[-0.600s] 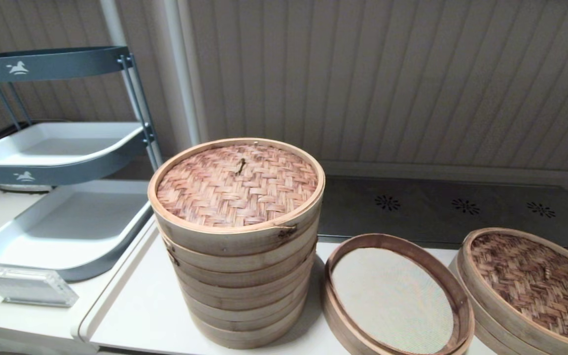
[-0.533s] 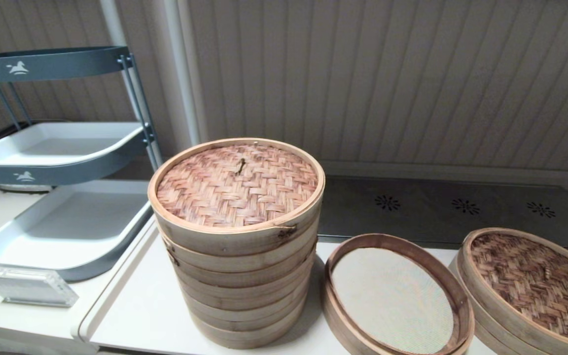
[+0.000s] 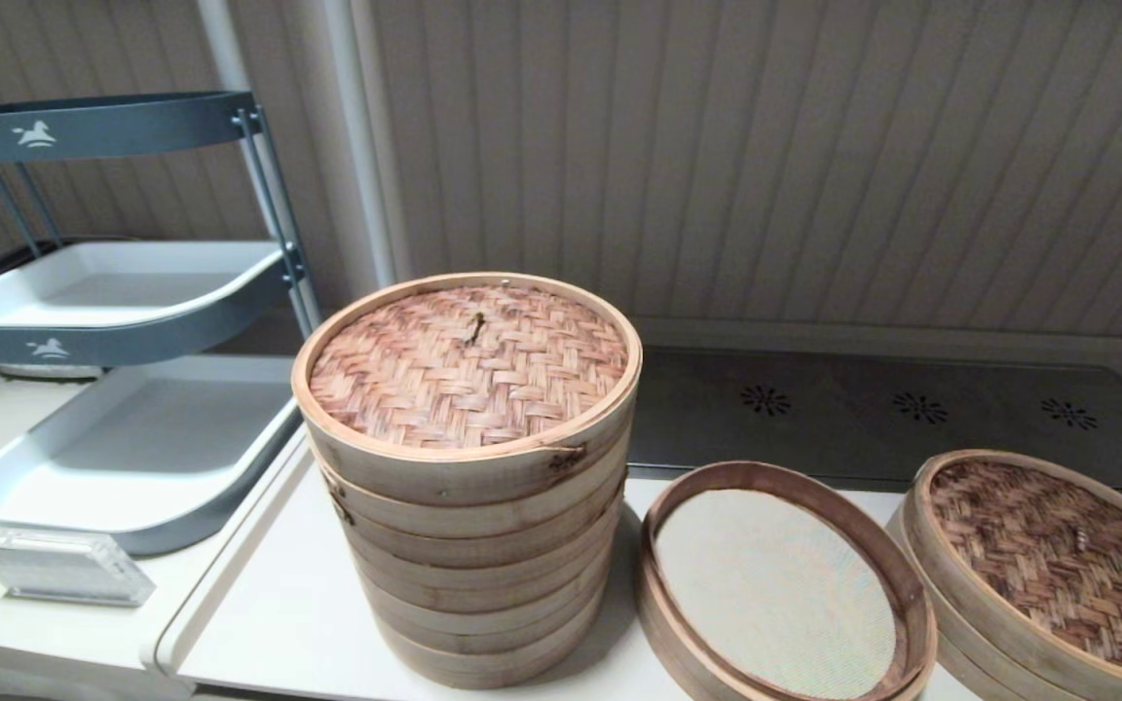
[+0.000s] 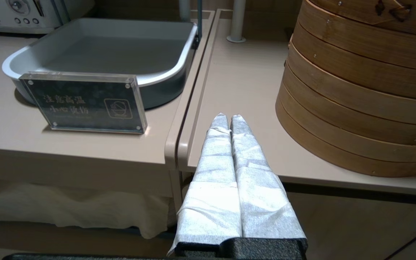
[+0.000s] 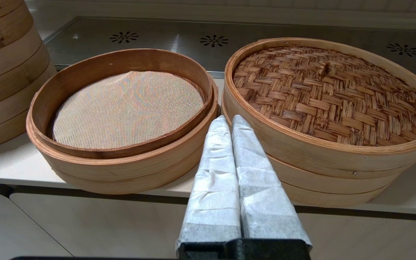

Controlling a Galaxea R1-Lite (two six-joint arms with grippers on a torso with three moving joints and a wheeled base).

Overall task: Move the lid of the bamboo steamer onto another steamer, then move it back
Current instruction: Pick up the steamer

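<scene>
The bamboo steamer lid (image 3: pixel 1058 560) (image 5: pixel 330 92), dark brown weave with a pale band rim, rests on the steamer at the counter's right end. Left of it stands the low open steamer (image 3: pixel 780 584) (image 5: pixel 125 108), reddish-brown rim, cream liner showing. My right gripper (image 5: pixel 228 121) is shut on nothing, low in front of the counter edge, its tips pointing at the gap between these two steamers. My left gripper (image 4: pixel 228 117) is shut too, over the counter's front edge left of the tall stack. Neither gripper shows in the head view.
A tall stack of pale steamers (image 3: pixel 468 467) (image 4: pixel 359 83) with a reddish-tan lid stands mid-counter. At the left are a grey tiered tray rack (image 3: pixel 123 389) and a clear sign holder (image 4: pixel 85 101). A metal vent panel (image 3: pixel 902 414) runs behind the steamers.
</scene>
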